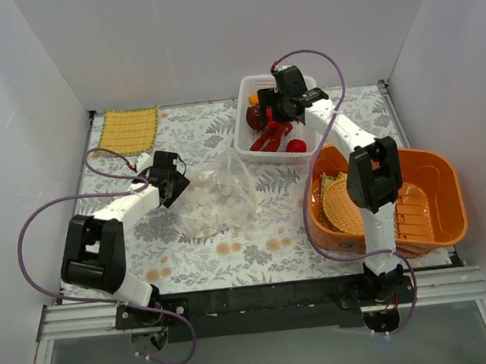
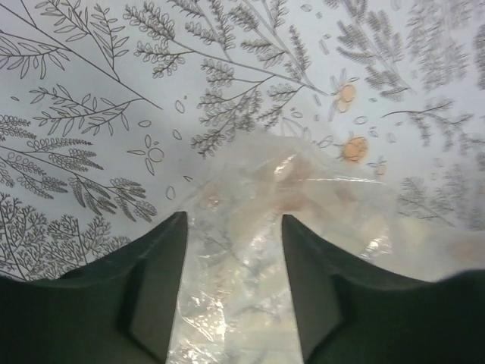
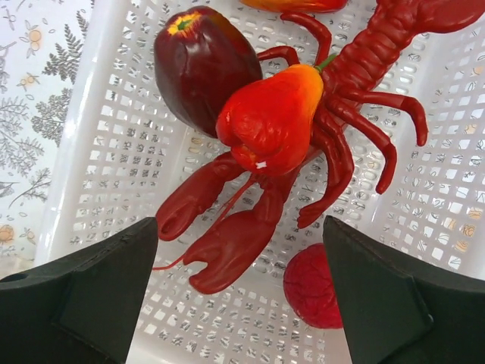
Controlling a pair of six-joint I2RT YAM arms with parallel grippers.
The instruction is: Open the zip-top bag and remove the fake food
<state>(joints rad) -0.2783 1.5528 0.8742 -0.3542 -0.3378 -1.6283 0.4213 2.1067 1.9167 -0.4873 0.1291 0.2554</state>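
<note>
Zip-top bag (image 1: 220,197) lay slumped and crinkled on the fern-printed counter (image 1: 232,255), left of centre, apart from the white perforated basket (image 1: 248,139) behind it. The left arm sat low, its elbow pushed out to the left and its forearm angled right toward the bag. The left hand (image 1: 178,186) met the bag's near-left edge. In the left wrist view its fingers (image 2: 155,292) stood at a narrow gap filled by clear bunched plastic. Whether they were pinching it could not be told.

The right arm rose from its base past the orange tub (image 1: 435,191), which held a round woven mat (image 1: 344,207). Its forearm stretched back and left to the basket. The right hand (image 3: 239,227) pointed down into the basket, fingers spread wide and holding nothing.

Below it lay the fake food: a red lobster (image 3: 356,68), a dark red apple (image 3: 198,64), an orange-red pear-shaped fruit (image 3: 269,117) resting on the lobster and touching the apple, and a red bumpy round fruit (image 3: 312,287) near the lobster's claw. A yellow woven placemat (image 1: 128,130) lay at the back left of the counter.
</note>
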